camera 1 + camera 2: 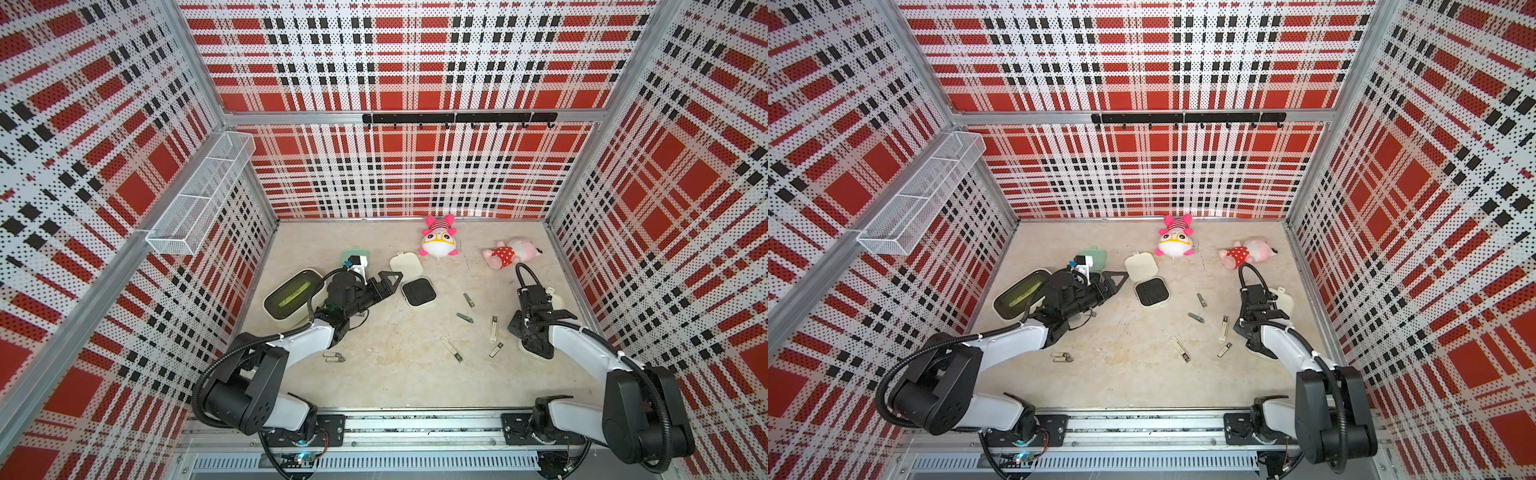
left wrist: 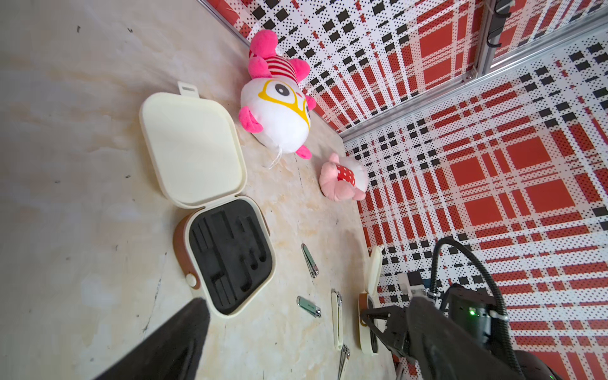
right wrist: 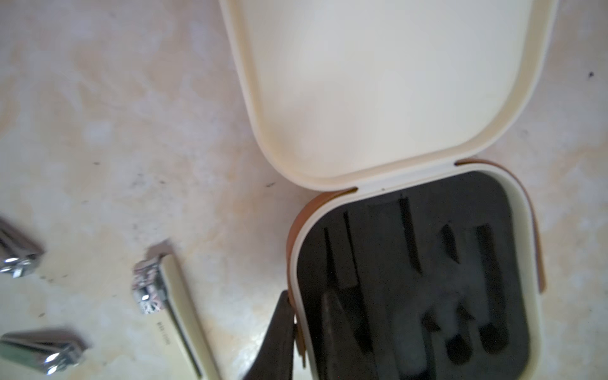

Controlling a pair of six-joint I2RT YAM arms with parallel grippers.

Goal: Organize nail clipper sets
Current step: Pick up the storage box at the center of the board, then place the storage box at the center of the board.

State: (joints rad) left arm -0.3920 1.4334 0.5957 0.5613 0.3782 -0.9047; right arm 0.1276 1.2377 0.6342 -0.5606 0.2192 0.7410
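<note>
**Nail clipper sets: barely begun, by my reading**

- Middle case [image 1: 417, 292]: cream, lid laid back, black insert empty. It sits mid-table [image 1: 395, 382].
- Right case [image 3: 378, 98]: cream, lid raised, insert [image 3: 411, 279] slots empty. It sits near the right wall.
- Mint case [image 1: 1096, 254]: back left, mostly hidden behind the left wrist. Whether it is open or closed cannot be told.
- Clippers [image 1: 493, 328]: several, all loose on the table. Most lie between the two cream cases, and a couple lie beside the left forearm.
- Left gripper [image 1: 388, 284]: jaws spread wide, empty, just beside the middle case.
- Right gripper [image 3: 306, 306]: jaws parted astride the right case's wall — one finger outside, one over the insert.
- Outstanding: every clipper into a slot, then lids closed — none done yet.
</note>
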